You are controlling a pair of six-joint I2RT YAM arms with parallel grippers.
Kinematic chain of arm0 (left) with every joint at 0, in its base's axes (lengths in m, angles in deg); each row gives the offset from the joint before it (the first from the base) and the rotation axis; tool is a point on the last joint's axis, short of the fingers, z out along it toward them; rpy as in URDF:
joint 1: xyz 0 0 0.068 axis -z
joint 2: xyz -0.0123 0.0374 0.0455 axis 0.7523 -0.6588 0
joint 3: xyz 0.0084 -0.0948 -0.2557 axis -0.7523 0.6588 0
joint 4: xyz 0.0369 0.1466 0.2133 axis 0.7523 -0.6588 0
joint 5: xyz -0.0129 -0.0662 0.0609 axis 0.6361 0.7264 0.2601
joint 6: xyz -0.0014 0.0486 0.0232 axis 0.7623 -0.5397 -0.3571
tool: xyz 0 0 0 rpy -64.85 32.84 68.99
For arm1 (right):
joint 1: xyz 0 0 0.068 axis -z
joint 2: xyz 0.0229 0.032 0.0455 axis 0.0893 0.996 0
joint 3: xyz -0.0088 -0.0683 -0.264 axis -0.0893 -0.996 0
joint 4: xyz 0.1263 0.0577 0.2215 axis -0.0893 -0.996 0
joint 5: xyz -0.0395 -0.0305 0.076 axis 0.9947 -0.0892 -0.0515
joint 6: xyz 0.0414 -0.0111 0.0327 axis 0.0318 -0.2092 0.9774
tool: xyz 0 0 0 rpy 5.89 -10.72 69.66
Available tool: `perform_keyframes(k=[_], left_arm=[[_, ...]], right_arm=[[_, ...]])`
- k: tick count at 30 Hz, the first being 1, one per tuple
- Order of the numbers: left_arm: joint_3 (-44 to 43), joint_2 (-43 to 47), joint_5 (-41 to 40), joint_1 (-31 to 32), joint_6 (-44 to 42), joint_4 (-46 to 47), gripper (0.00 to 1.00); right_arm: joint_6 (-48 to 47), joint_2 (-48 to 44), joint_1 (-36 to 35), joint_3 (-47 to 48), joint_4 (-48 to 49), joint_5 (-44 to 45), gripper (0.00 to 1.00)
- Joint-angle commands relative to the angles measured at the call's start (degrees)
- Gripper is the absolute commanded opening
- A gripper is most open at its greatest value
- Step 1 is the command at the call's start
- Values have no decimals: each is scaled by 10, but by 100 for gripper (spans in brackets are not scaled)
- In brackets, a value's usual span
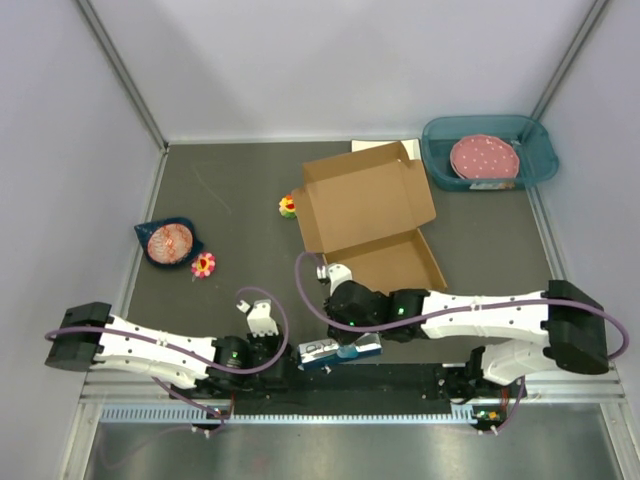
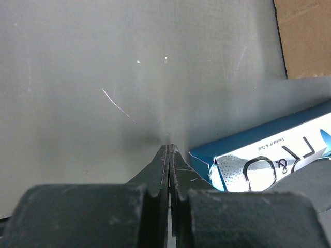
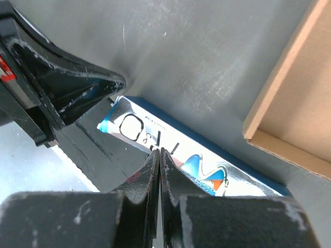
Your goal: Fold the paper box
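Note:
The paper box [image 1: 370, 215] is brown cardboard and lies open mid-table, lid flap up at the back and tray part toward me. A corner of it shows in the left wrist view [image 2: 305, 36] and an edge in the right wrist view [image 3: 300, 103]. My left gripper [image 1: 293, 352] [image 2: 169, 148] is shut and holds nothing, low near the front edge, well short of the box. My right gripper [image 1: 336, 335] [image 3: 161, 151] is also shut and holds nothing, just in front of the box's near edge.
A blue and white toothpaste carton [image 1: 340, 352] [image 2: 269, 160] [image 3: 170, 150] lies between the two grippers, under the right fingertips. A teal tray [image 1: 540, 160] with a pink plate stands back right. A dark blue bowl [image 1: 170, 243] and two flower toys [image 1: 203, 265] [image 1: 288, 206] lie left.

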Motion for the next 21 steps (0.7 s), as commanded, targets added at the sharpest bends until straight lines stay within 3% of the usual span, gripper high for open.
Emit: perform_keyframes(k=[1, 7, 16, 21], left_arm=[[4, -7, -1, 1, 11, -2, 0], [10, -4, -2, 1, 14, 0, 0], [10, 0, -4, 2, 12, -1, 0], [13, -3, -7, 1, 16, 4, 0]], right_arm=[[-9, 60, -17, -18, 8, -69, 0], [7, 113, -38, -36, 13, -85, 0], [-2, 3, -37, -1, 9, 21, 0], [-25, -10, -37, 34, 9, 66, 0]])
